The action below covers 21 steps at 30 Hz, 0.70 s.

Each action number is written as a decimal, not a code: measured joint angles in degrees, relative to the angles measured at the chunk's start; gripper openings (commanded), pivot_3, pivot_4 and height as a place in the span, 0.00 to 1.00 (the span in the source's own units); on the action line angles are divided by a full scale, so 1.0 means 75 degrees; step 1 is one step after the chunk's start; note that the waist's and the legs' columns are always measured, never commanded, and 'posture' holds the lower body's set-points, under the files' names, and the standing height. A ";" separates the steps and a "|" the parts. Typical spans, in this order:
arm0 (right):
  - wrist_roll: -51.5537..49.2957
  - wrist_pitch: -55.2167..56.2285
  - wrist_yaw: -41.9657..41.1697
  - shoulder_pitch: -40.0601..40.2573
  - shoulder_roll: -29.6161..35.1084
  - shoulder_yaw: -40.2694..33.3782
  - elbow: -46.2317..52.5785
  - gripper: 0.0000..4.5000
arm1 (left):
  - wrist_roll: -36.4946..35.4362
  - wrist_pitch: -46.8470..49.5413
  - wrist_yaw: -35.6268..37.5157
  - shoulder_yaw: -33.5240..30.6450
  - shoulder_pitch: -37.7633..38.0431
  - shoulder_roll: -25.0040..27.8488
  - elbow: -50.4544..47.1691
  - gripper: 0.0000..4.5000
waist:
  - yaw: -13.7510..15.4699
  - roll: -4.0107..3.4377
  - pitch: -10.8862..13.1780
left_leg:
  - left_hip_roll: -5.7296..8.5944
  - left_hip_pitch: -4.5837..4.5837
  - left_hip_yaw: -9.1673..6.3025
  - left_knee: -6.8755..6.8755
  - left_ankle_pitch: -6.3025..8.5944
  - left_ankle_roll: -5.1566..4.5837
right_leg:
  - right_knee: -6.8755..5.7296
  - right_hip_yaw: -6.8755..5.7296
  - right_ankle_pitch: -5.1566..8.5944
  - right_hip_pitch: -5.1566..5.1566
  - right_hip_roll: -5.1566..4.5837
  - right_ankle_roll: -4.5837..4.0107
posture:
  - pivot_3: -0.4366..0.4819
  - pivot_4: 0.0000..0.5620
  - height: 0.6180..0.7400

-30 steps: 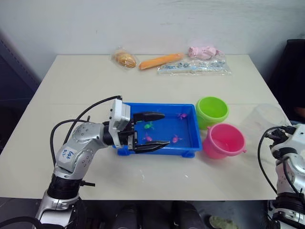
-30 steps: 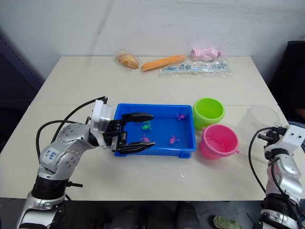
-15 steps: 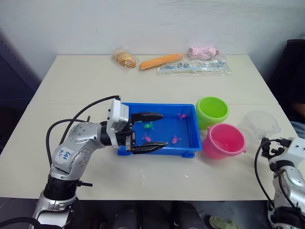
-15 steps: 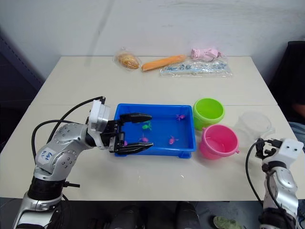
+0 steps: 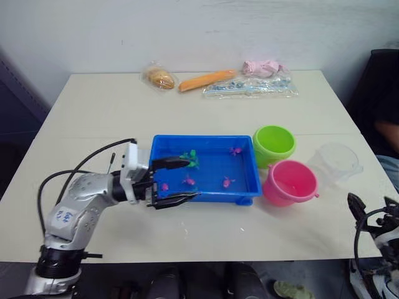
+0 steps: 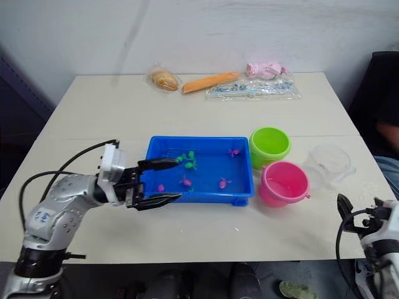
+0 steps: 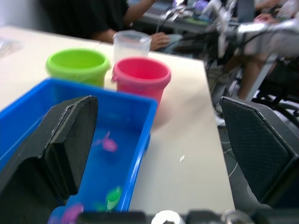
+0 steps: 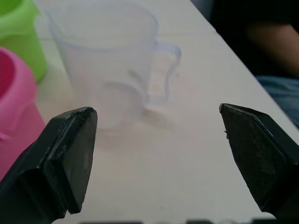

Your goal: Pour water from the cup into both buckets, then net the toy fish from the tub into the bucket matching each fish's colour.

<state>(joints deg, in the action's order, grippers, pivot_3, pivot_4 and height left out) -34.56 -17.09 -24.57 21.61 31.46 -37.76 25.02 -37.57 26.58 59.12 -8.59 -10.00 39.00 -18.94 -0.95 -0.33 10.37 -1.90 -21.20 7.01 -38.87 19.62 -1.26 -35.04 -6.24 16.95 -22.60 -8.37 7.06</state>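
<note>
Sitting on the table (image 5: 93, 106), the blue tub (image 5: 246, 190) has little pink and green fish (image 5: 228, 182) in it. The left gripper (image 5: 175, 180) is spread wide open over the tub's left end and holds nothing. The green bucket (image 5: 273, 143) and the pink bucket (image 5: 290, 182) stand just right of the tub. The clear cup (image 5: 335, 162) stands upright, right of the buckets. The right gripper (image 8: 159, 186) is wide open, near the cup, and holds nothing.

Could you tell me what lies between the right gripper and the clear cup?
Only bare table: in the right wrist view, the open right gripper faces the cup across it.
</note>
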 measured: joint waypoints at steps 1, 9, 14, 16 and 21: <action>-0.0085 0.0024 -0.0170 0.0056 0.0101 -0.0017 0.0265 0.99 | -0.0001 0.0036 0.0054 -0.0197 0.0145 0.0190 0.0117 1.00 | -0.0004 0.0000 0.0000 | -0.0003 0.0001 -0.0003 0.0004 0.0001 0.0000 | 0.0000 -0.0005 0.0002 0.0000 0.0002 -0.0003 | 0.48 0.27 1.00; -0.0228 0.0766 -0.2244 -0.0611 0.0969 0.1046 0.1402 0.99 | 0.0000 -0.0062 0.0133 -0.2238 0.1520 0.0980 0.1015 1.00 | 0.0103 0.0034 0.0015 | 0.0005 -0.0005 -0.0009 0.0001 0.0031 -0.0004 | 0.0017 -0.0018 0.0005 0.0000 -0.0013 -0.0009 | 0.48 0.27 1.00; 0.0262 0.1355 -0.3032 -0.1881 0.1069 0.2387 0.0979 0.99 | 0.0576 -0.0870 -0.0509 -0.3337 0.2311 0.0754 0.1841 1.00 | 0.0098 0.0059 0.0017 | -0.0001 -0.0010 -0.0008 0.0000 0.0038 0.0005 | 0.0020 -0.0035 0.0007 -0.0005 -0.0019 -0.0013 | 0.48 0.27 1.00; 0.0260 0.1389 -0.3393 -0.2000 0.1070 0.2886 0.0749 0.99 | 0.0913 -0.1386 -0.0773 -0.3661 0.2690 0.0564 0.2318 1.00 | 0.0099 0.0059 0.0016 | -0.0001 -0.0010 -0.0007 0.0008 0.0041 0.0004 | 0.0027 -0.0043 0.0008 -0.0005 -0.0021 -0.0015 | 0.48 0.27 1.00; 0.0395 0.1560 -0.3866 -0.2210 0.1061 0.3575 0.0644 0.99 | 0.1468 -0.2051 -0.1350 -0.4104 0.3664 0.0035 0.3211 1.00 | 0.0107 0.0086 0.0011 | -0.0001 -0.0014 -0.0005 0.0005 0.0053 -0.0008 | 0.0043 -0.0056 0.0008 -0.0001 -0.0031 -0.0015 | 0.48 0.27 1.00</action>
<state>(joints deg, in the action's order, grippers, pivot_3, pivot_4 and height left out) -31.59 -5.39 -53.56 5.04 39.42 -10.94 29.85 -26.56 11.20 48.99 -39.37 17.48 39.26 5.14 -0.15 0.31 10.45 -1.91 -21.31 6.97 -38.83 20.02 -1.33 -34.72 -6.66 17.01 -22.61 -8.60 6.95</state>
